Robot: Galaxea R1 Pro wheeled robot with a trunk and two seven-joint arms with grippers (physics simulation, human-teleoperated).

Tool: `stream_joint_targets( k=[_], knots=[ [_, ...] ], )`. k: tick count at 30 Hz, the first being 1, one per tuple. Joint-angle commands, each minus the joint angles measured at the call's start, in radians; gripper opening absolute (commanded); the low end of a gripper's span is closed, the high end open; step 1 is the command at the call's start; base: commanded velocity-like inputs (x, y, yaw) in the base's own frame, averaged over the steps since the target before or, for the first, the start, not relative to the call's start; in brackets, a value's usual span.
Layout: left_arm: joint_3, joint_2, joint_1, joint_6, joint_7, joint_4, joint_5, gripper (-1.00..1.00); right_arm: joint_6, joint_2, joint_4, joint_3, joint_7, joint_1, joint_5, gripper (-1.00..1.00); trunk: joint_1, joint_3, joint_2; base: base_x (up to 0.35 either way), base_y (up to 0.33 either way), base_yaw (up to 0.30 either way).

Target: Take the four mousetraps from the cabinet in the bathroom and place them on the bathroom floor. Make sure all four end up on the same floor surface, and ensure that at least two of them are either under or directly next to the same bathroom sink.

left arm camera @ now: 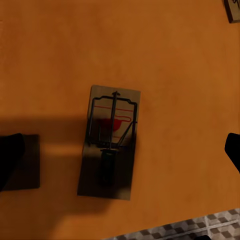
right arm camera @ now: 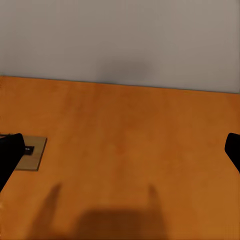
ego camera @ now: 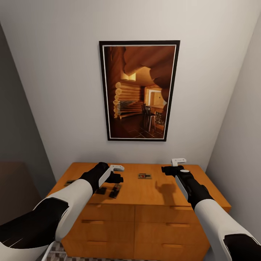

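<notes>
The left gripper hovered with its jaws spread wide above the cabinet, holding nothing. In the left wrist view its two dark fingertips sat at opposite edges, and a mousetrap lay flat on the cabinet top between them, untouched, nearer the middle than either tip. The board's long axis ran roughly crosswise to the line joining the fingertips, tilted slightly, with the wire bar and red mark at one end and a dark block at the other. From the head camera this trap was a small dark board near the cabinet's front edge, in full view just in front of the gripper. A second dark piece lay just beside it, too shaded to identify. Another mousetrap rested near the centre of the cabinet top, long axis along the cabinet's width, between the two grippers. A fourth flat shape sat near the cabinet's left end, cut off by the left arm. The right gripper hung empty over the cabinet's right half, jaws apart, well clear of any trap. A framed picture hung above the cabinet.
</notes>
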Motion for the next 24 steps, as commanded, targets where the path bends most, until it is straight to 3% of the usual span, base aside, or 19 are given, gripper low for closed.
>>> stream_joint_targets(
  k=[1, 24],
  knots=[
    [0.000, 0.000, 0.000, 0.000, 0.000, 0.000, 0.000, 1.00, 0.000, 0.000, 0.000, 0.000, 0.000, 0.000, 0.000, 1.00, 0.000, 0.000, 0.000, 0.000, 0.069, 0.000],
    [0.000, 0.000, 0.000, 0.000, 0.000, 0.000, 0.002, 1.00, -0.002, 0.000, -0.001, -0.001, 0.000, 0.000, 0.001, 1.00, 0.000, 0.000, 0.000, 0.000, 0.012, 0.000]
  ],
)
